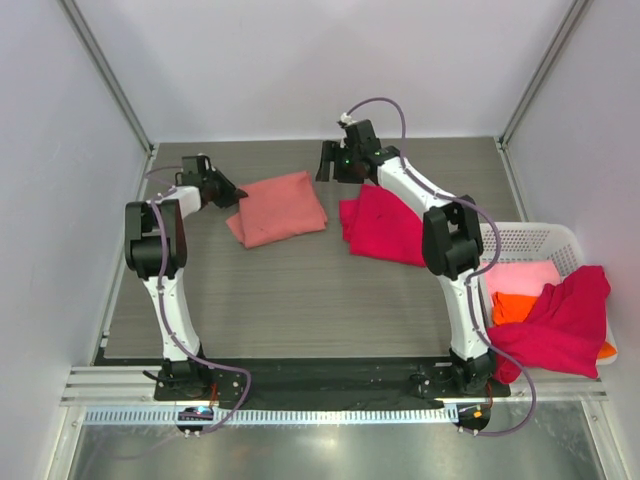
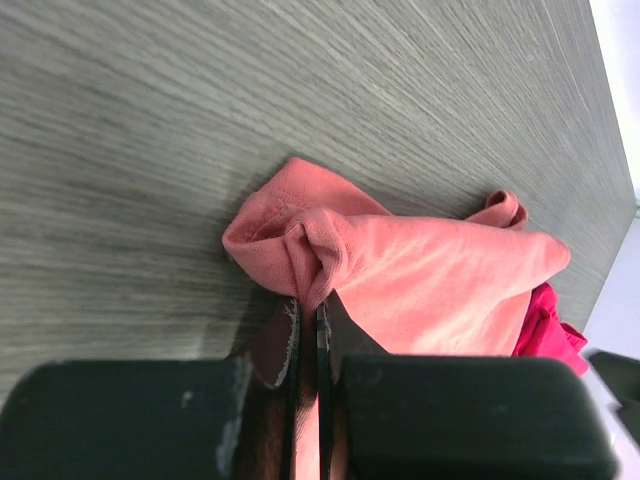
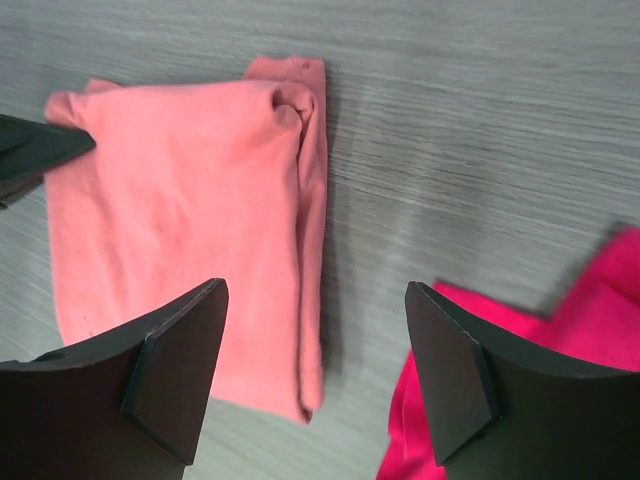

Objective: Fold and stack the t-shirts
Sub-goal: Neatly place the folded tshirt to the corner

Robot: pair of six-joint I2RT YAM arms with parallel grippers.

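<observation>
A folded salmon-pink t-shirt [image 1: 279,208] lies at the table's back middle. My left gripper [image 1: 228,195] is at its left edge, shut on a bunched corner of the salmon-pink t-shirt [image 2: 440,285]. A folded crimson-red t-shirt [image 1: 385,224] lies to its right, partly under my right arm. My right gripper [image 1: 327,160] is open and empty, above the bare table between the salmon-pink shirt [image 3: 180,230] and the crimson-red one [image 3: 560,370]. Another crimson-red t-shirt [image 1: 560,325] drapes over the basket, with a light pink t-shirt [image 1: 520,277] and an orange t-shirt [image 1: 512,307] inside.
The white lattice basket [image 1: 530,240] stands at the right edge of the grey wood-grain table [image 1: 300,300]. White walls close in the back and both sides. The arm bases sit at the near edge.
</observation>
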